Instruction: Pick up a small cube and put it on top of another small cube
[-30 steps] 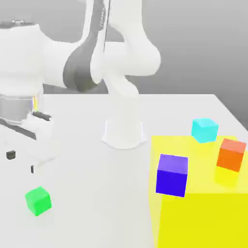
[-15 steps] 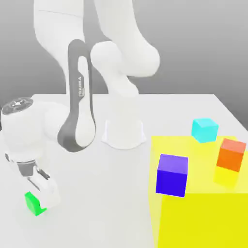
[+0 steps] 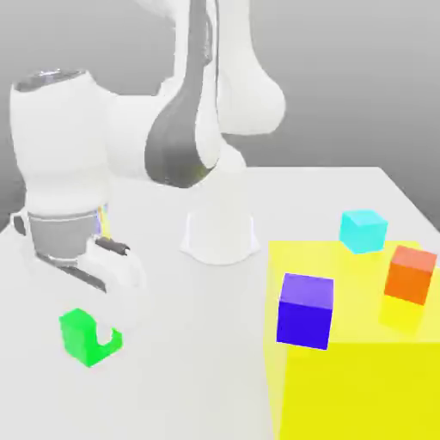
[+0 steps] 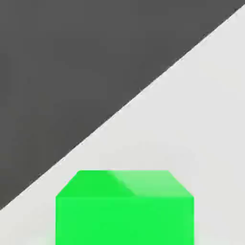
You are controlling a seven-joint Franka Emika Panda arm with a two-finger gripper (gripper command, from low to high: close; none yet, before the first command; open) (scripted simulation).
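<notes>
Claw: gripper (image 3: 101, 337) closed on the green cube, one white finger biting into the cube's side; half a second ago it sat lower at the cube, a second ago it hung open well above.
Yellow block (image 3: 361, 361): largest thing, at 4 o'clock in the exterior view, unmoved.
Blue-purple cube (image 3: 305, 310): on the yellow block, unmoved; probably the stacking target.
Orange cube (image 3: 410, 274): unmoved.
Cyan cube (image 3: 363, 230): unmoved.
Green cube (image 3: 83, 335): at 8 o'clock, slightly higher than before, apparently lifted; carrying comes next.
</notes>
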